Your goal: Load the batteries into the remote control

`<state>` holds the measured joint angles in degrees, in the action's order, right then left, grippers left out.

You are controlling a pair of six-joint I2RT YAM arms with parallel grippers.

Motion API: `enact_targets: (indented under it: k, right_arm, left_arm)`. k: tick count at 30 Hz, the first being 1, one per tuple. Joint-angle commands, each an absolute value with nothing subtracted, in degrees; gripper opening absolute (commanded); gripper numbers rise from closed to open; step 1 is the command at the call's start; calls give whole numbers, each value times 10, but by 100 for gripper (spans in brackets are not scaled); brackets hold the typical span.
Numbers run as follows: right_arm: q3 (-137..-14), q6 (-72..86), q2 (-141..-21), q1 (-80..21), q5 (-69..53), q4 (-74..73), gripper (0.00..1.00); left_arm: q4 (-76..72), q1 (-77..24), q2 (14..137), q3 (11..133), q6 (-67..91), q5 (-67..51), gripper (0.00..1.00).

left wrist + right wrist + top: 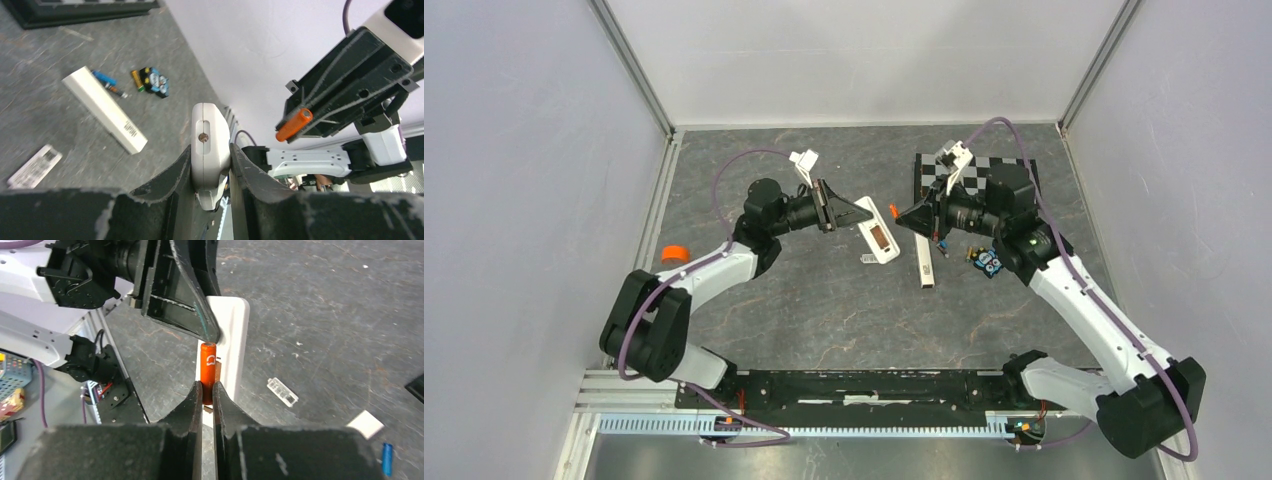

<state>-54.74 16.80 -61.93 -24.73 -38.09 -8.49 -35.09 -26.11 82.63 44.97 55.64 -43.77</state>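
Observation:
My left gripper [211, 162] is shut on one end of the white remote control [210, 135], holding it on edge. In the top view the remote [880, 237] shows its open battery recess, with my left gripper [864, 213] at its far end. My right gripper [207, 390] is shut on an orange battery [208, 365] pointing at the remote [234, 335], close to its recess. In the top view my right gripper [904, 216] faces the left one, a short gap apart. A blue battery [103, 77] and a dark-red one [116, 90] lie loose on the table.
A long plain white bar [926, 263] lies right of the remote. A small flat cover piece [869, 259] lies by the remote's near end. A small toy [990, 262] and a checkerboard [984, 170] sit under the right arm. An orange roll [674, 253] sits at the left.

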Motion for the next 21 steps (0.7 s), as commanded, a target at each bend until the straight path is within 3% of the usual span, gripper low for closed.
enact_targets:
  k: [1, 13, 21]
  right_arm:
    - [-622, 122, -636, -276, -283, -221, 5]
    - [-762, 62, -712, -354, -106, -415, 4]
    - [-758, 65, -719, -374, -114, -431, 5]
  left_arm:
    - [-542, -275, 856, 441, 652, -437, 2]
    - [-585, -290, 925, 468, 687, -432, 2]
    - [-594, -291, 930, 460, 692, -418, 2]
